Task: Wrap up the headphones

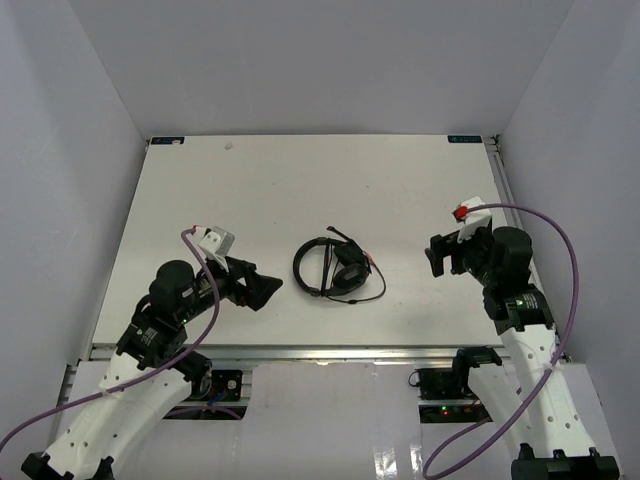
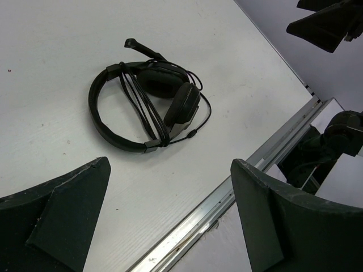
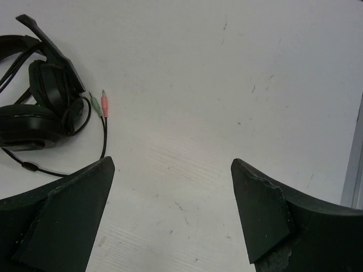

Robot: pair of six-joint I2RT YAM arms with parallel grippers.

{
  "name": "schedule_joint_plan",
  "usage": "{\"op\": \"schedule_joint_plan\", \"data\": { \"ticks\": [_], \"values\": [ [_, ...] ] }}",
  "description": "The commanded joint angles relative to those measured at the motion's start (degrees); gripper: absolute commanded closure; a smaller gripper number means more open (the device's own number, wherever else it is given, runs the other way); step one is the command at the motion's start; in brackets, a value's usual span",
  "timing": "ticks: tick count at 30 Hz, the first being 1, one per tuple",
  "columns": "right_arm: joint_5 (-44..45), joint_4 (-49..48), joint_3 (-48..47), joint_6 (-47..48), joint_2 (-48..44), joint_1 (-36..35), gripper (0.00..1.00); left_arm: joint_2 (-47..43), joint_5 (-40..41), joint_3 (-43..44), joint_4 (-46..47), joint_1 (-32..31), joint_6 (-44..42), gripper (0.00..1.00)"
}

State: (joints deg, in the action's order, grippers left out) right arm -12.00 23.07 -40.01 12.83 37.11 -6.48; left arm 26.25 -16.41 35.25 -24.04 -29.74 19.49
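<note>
The black headphones (image 1: pixel 335 268) lie flat on the white table (image 1: pixel 300 180), near its middle front. The thin cord is wound across the headband and earcups, with a loose loop trailing to the right. They show in the left wrist view (image 2: pixel 144 107) and at the left edge of the right wrist view (image 3: pixel 39 107), where a green and a pink plug (image 3: pixel 100 104) lie beside the earcup. My left gripper (image 1: pixel 262 290) is open and empty, left of the headphones. My right gripper (image 1: pixel 440 255) is open and empty, to their right.
An aluminium rail (image 1: pixel 300 352) runs along the table's front edge and shows in the left wrist view (image 2: pixel 227 198). White walls enclose the table at left, right and back. Purple cables loop beside both arms.
</note>
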Motion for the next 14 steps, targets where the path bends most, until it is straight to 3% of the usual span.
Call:
{"op": "schedule_joint_plan", "data": {
  "ticks": [1,10,14],
  "values": [
    [7.84,-7.34,5.67,-7.46,-3.68,1.25,0.10,-1.19,-1.01,-1.56,1.70,0.03,0.05,0.02],
    [13.67,-10.64,10.00,-12.30,-5.47,2.47,0.10,-0.22,-1.60,-2.10,1.68,0.03,0.18,0.02],
    [11.69,-10.28,10.03,-12.39,-5.70,2.57,0.10,-1.30,-1.12,-2.34,1.62,0.03,0.38,0.02]
  ]
}}
